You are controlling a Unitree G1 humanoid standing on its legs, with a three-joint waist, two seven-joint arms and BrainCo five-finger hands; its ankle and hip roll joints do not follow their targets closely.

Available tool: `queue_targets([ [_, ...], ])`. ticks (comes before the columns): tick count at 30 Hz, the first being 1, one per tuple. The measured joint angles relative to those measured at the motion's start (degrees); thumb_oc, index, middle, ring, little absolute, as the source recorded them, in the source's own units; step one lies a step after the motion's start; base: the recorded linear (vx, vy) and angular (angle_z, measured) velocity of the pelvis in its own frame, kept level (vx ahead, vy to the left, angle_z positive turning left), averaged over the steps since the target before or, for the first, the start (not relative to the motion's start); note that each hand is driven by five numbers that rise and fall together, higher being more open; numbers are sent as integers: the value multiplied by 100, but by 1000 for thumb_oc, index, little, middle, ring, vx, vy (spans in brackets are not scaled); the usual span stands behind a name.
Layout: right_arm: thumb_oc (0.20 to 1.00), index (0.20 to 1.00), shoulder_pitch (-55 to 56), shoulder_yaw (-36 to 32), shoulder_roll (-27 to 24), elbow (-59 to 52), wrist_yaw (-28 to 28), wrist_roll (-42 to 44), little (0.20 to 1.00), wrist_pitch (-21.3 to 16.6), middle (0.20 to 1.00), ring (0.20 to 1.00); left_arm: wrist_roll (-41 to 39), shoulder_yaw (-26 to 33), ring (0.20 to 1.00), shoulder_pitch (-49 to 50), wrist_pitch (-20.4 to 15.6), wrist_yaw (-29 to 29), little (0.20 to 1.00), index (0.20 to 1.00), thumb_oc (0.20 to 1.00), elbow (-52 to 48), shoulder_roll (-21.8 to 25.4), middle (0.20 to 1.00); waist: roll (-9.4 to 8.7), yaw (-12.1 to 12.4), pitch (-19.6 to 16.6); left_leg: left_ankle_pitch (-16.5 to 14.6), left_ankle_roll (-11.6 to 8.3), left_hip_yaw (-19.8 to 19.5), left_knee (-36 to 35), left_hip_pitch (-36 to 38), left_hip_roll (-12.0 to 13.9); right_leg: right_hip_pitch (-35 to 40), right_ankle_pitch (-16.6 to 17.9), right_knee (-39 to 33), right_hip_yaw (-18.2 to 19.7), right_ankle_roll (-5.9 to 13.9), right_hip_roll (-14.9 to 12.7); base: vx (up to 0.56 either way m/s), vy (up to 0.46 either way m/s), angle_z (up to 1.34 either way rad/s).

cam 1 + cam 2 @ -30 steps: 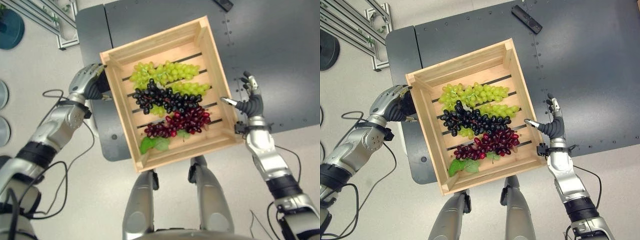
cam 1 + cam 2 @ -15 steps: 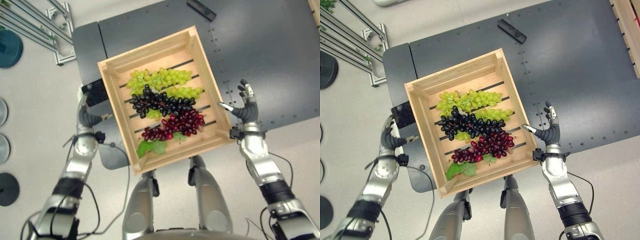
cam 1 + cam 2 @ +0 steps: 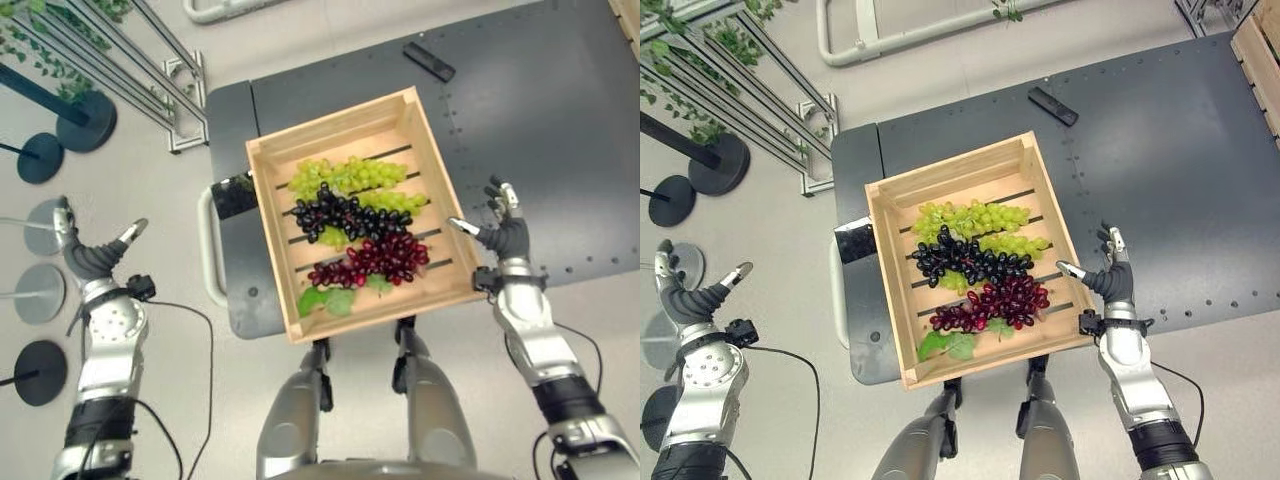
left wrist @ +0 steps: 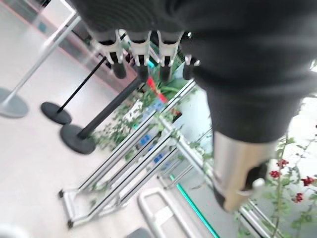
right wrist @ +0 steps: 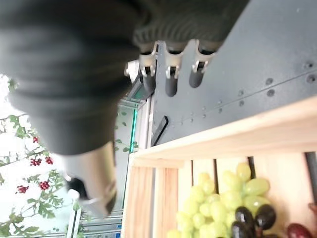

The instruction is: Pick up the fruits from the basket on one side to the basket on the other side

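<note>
With both hands empty and spread, the left hand (image 3: 88, 252) far off the table (image 3: 1200, 160), the right hand (image 3: 1108, 280) reaching alone may snag the crate (image 3: 892, 262) holding the grapes (image 3: 980, 266).

The crate (image 3: 275, 250) is pale natural wood, its slatted floor showing dark gaps between the boards. Inside it, the green grapes (image 3: 345, 175) nearest the far wall are a yellowish light green; the black grapes (image 3: 345, 215) in the middle are deep purple-black; the red grapes (image 3: 375, 260) toward the near wall are dark wine red, with bright green leaves (image 3: 325, 300) beside them. The surface (image 3: 540, 120) under the crate is dark grey, dotted with rows of small dark holes. A black bar (image 3: 428, 61) lies beyond the crate. The floor (image 3: 180, 290) is light beige-grey.
</note>
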Motion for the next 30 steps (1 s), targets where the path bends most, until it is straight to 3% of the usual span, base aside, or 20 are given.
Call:
queue_targets([
  [2,1000,1000,96,-90,-17,1,11,4,1000,2,1000,1000,228,81,1000,27,-6,29,1000,1000,1000,-170,17,1000,41,8,-25,0,0,-6,0,-3,6,2,-1,-2,-6,0,7,0,0,0],
  [4,1000,1000,235,-223,-21,-17,34,19,1000,-1,1000,1000,539,93,1000,128,2,-114,1000,1000,1000,-504,384,1000,57,-10,-35,-3,-7,-6,1,-22,17,-10,0,-8,-9,-3,20,0,0,0],
  [5,1000,1000,314,-364,-20,-19,64,70,1000,-8,1000,1000,784,51,1000,132,-26,-364,1000,1000,1000,-820,845,1000,60,10,-37,-3,-8,-13,15,-40,24,-14,0,-7,-22,-5,27,0,0,0],
  [8,1000,1000,391,-419,-21,-18,82,73,1000,-15,1000,1000,1011,-24,1000,-27,-135,-595,1000,1000,1000,-1142,1310,1000,80,-18,-49,-9,-10,-22,20,-40,18,-16,0,-1,-18,-5,16,0,0,0],
  [11,1000,1000,493,-419,-59,2,92,73,1000,-26,1000,1000,1208,-833,1000,-763,-315,-1040,1000,1000,1000,-1435,2052,1000,106,-31,-66,-14,-17,-17,17,-60,11,-50,-2,20,-19,-6,12,0,0,0],
  [14,1000,1000,434,-421,-61,5,62,81,1000,-40,1000,1000,1455,-1876,1000,-1529,-448,-1420,1000,1000,1000,-1437,2363,1000,138,-121,-87,-6,-10,22,6,-48,-1,-66,-2,20,12,-2,11,3,0,-4],
  [19,1000,1000,332,-415,-85,21,-27,233,1000,-71,1000,1000,1459,-3008,1000,-2329,-502,-1874,1000,1000,1000,-919,2369,1000,170,-372,-110,-7,-10,73,-29,-30,14,-78,19,0,41,-28,34,10,-7,-5],
  [23,1000,1000,350,-411,-98,88,-33,274,1000,-74,1000,1000,1482,-3345,1000,-2550,-494,-2059,1000,1000,1000,-676,2370,1000,170,-485,-110,-15,-22,176,-38,-26,44,-118,24,-4,99,-34,76,8,-21,-10],
  [30,1000,1000,327,-334,-104,94,-87,351,1000,-146,1000,1000,1934,-4512,1000,-3262,-418,-2316,1000,1000,1000,-39,2361,1000,173,-590,-113,-17,-23,235,-70,-83,38,-251,24,-4,213,-19,91,-19,-10,-8],
])
